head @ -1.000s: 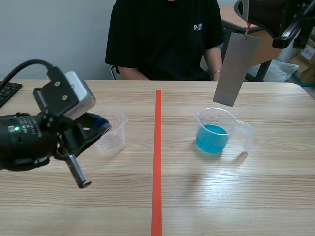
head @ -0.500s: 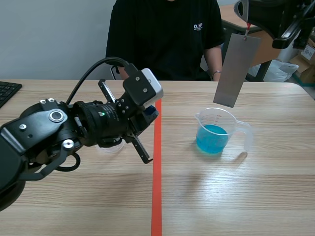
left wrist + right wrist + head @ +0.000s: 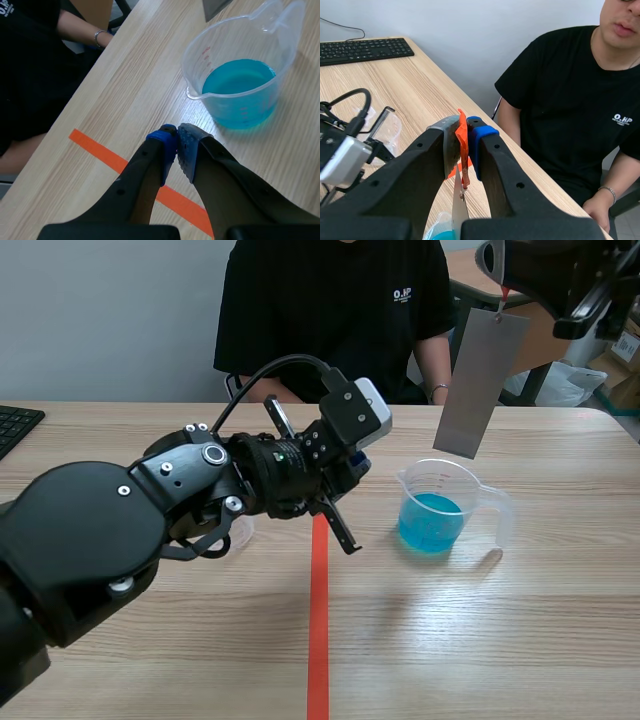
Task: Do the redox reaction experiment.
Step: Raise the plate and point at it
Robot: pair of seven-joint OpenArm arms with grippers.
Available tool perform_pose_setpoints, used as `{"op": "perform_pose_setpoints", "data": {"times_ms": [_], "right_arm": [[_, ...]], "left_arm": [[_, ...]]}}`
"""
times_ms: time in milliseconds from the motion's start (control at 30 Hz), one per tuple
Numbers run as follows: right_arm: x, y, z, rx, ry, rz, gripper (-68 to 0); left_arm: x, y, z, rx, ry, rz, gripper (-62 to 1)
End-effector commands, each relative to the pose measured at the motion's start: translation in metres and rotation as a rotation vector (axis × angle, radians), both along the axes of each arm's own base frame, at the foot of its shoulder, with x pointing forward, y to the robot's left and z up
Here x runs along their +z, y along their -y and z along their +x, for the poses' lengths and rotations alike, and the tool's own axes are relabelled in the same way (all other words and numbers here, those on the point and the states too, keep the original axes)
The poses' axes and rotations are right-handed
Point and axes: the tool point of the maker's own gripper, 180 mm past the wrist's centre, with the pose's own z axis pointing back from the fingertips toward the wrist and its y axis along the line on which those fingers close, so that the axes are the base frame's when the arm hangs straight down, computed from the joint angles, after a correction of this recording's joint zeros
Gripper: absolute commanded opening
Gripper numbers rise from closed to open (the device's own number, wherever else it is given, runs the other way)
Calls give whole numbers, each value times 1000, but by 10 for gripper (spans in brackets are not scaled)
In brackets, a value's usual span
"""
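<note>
Overhead, the right gripper [image 3: 463, 124] pinches an orange tag [image 3: 464, 172], and a flat grey metal strip [image 3: 480, 380] hangs from it above the clear plastic cup [image 3: 440, 502] of blue liquid, marked with red measuring lines. The left gripper [image 3: 177, 131], pads closed on nothing, is just left of it.

On the surface [image 3: 480, 640], the measuring cup [image 3: 437, 502] holding liquid stood right of the tape line [image 3: 319, 620]. The metal strip [image 3: 481, 380] hung just above the cup from the right gripper [image 3: 462, 131]. The left gripper [image 3: 176, 137] lay over the line, left of the cup. A person [image 3: 330, 310] sat behind the surface, and a keyboard [image 3: 14, 426] lay at its far left.
</note>
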Motion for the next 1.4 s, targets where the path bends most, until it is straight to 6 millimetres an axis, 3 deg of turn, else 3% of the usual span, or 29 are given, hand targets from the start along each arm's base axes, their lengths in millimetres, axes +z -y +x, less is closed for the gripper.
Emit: {"op": "perform_pose_setpoints", "data": {"times_ms": [0,233,700,1367], "right_arm": [[18,2,-1,7,50,8,-660],[18,2,-1,7,50,8,-660],[17,2,-1,6,48,5,-660],[17,2,-1,6,48,5,-660]], "left_arm": [[17,10,5,-7,39,-41,-565],[19,22,9,-9,31,-64,-565],[45,62,10,-25,41,-150,-565],[44,63,11,-19,47,-140,-565]]}}
